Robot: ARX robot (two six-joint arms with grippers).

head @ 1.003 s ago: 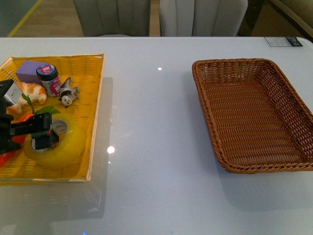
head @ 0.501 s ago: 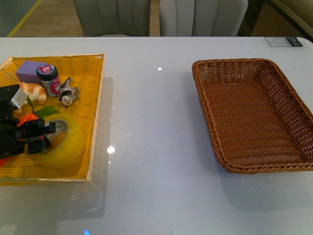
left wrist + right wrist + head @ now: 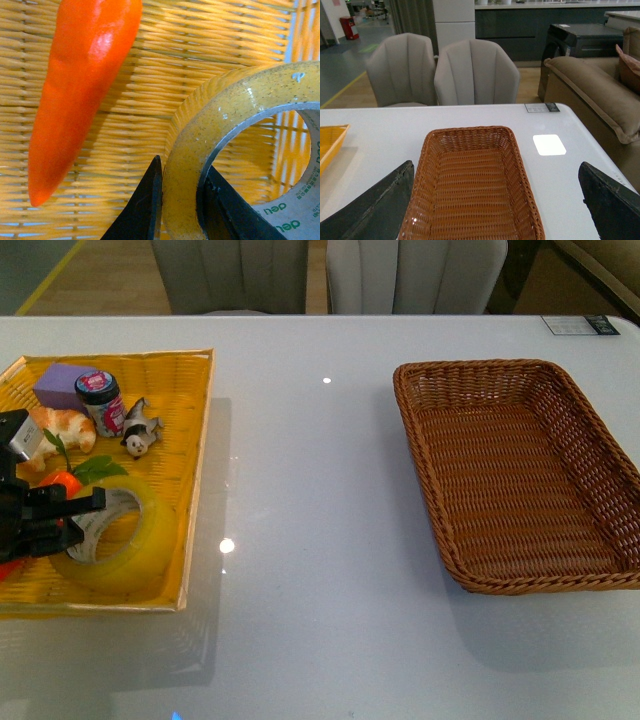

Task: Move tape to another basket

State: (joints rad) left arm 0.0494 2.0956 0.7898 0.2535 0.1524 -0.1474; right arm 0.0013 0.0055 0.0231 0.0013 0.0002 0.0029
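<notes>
Left gripper (image 3: 182, 167) is clamped on the tape (image 3: 120, 535): one finger inside the core, one outside, both pressed against the roll's wall. The tape sits at the near right of the yellow tray (image 3: 190, 440), beside an orange carrot (image 3: 80, 90). Green print (image 3: 272, 207) on the white core, only partly legible, starts "de". At the tray's far end: purple block (image 3: 62, 385), jar (image 3: 102, 400) with unreadable pink lid label, croissant (image 3: 65, 425), small black-and-white animal figure (image 3: 138, 430).

Right gripper (image 3: 495, 165) hangs wide open, holding nothing, short of the near end of the basket (image 3: 500, 480), which is empty.

White glossy table (image 3: 310, 490), with a bare strip between tray and basket. Card (image 3: 580, 325) at the far right corner, text too small. Grey chairs (image 3: 470, 70) and sofa (image 3: 590, 85) beyond.
</notes>
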